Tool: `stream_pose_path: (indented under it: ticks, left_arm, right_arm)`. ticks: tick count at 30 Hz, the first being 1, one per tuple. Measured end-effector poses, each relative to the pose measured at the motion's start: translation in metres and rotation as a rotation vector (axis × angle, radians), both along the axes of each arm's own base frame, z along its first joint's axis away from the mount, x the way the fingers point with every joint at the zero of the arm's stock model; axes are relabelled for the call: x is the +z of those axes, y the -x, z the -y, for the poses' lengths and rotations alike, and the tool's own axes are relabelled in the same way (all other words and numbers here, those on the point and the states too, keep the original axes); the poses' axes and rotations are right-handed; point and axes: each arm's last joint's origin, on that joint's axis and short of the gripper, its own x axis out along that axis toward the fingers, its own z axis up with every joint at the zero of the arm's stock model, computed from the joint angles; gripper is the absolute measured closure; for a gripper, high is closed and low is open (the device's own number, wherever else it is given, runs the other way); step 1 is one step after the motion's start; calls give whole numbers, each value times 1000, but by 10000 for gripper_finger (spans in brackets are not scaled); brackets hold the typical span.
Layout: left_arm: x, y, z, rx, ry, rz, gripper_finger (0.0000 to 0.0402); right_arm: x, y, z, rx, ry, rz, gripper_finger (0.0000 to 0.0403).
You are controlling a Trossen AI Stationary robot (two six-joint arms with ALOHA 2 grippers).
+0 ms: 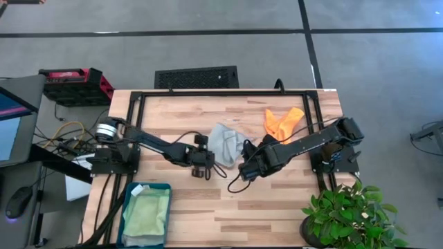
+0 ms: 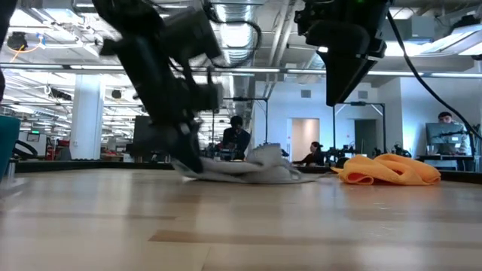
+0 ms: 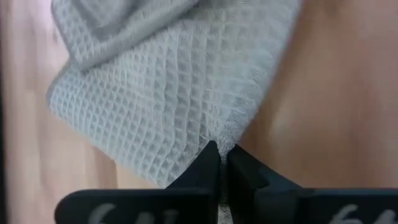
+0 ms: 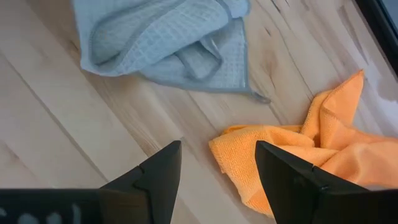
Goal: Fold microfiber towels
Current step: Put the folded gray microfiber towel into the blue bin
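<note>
A pale grey-blue towel (image 1: 225,142) lies crumpled at the table's middle; it also shows in the low view (image 2: 252,172) and the right wrist view (image 4: 161,43). My left gripper (image 1: 209,161) is down at the towel's near left side and shut on it. My right gripper (image 1: 247,167) is open and empty, raised above the table just right of the grey towel. An orange towel (image 1: 283,122) lies bunched on the table at the far right. A light green towel (image 1: 147,216) lies in the teal bin (image 1: 129,207). The second grey-blue towel is in the bin too. My left gripper (image 3: 222,152) pinches the grey towel's hemmed edge (image 3: 231,138) between its two fingertips. In the low view the fingers (image 2: 188,162) come down from above, slanting, at the towel's left end. The towel lies slack and crumpled on the table.
The teal bin stands at the table's near left corner. A potted plant (image 1: 346,214) stands at the near right corner. A black frame (image 1: 228,93) runs along the table's far and side edges. Bare wood (image 1: 228,207) lies between the bin and the plant.
</note>
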Motion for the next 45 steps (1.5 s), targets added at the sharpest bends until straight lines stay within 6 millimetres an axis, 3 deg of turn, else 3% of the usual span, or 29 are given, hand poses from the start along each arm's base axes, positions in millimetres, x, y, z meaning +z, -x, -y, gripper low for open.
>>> stream_pose_path:
  ticks: [8,14,21,30,39,45]
  left_arm:
    - [43,31,13,98,195,-24,401]
    - [69,50,29,153,279,-134,401]
    - [92,68,55,248,439,-319,401]
    - [120,94,88,404,519,-504,401]
    - [141,114,124,485,610,-574,401]
    - [139,133,146,567,636,-642,401]
  right_arm:
    - [0,-1,0,14,12,1,173]
    - [0,-1,-1,21,12,2,173]
    - [0,-2,-1,21,9,11,173]
    - [0,-6,-2,74,5,35,173]
    - [1,-12,-9,150,-5,82,173]
    - [2,-17,-15,201,-46,126,173]
